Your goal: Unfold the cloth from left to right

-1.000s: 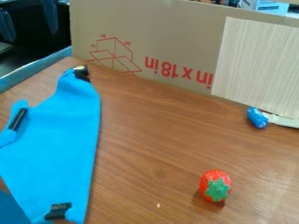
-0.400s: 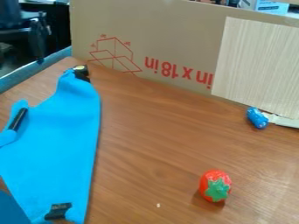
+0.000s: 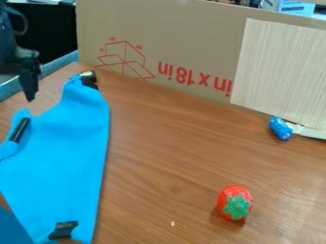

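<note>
While the claw [image 3: 29, 90] hangs at the upper left of our view, we can't tell whether it is spread apart or drawn together. Below it and toward the right, we see the bright blue cloth [image 3: 66, 157] lying long on the wooden table [image 3: 172, 157]. Just below the claw, a flap of it is turned over, with a black strip [image 3: 21, 129] on it. The cloth's narrow top end lies to the right of the claw, by a black-and-gold piece [image 3: 88, 76]; another black piece [image 3: 64, 230] sits at its lower end, well below the claw. Far to the claw's right and lower down, we have a red toy with a green star top [image 3: 228, 193]; higher up, a small blue object [image 3: 280, 128] rests by the cardboard [image 3: 166, 47] and its pale panel [image 3: 280, 66].
</note>
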`<state>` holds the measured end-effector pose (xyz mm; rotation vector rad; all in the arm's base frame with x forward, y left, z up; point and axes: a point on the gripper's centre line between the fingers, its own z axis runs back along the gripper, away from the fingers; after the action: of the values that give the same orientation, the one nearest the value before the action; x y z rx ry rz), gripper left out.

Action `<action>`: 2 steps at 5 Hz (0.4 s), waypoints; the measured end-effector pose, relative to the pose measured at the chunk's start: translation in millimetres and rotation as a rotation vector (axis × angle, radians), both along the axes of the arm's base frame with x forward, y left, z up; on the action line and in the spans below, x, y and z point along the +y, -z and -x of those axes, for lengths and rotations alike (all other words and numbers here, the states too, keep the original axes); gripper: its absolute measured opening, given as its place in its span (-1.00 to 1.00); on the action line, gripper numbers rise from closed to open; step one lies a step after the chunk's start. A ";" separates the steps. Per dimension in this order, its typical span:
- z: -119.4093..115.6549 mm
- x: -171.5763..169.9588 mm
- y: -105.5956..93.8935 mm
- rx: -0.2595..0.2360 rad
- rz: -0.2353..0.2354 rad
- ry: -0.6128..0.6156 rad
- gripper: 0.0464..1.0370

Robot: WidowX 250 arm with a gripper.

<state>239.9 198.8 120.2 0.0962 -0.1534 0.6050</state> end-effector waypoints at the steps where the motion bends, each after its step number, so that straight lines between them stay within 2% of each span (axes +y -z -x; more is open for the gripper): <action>1: 3.2 8.1 6.2 -0.004 -0.042 -0.007 0.93; 2: 3.5 17.7 22.3 0.016 -0.084 -0.024 0.93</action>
<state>236.4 216.4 97.9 0.1847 -0.1626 0.6211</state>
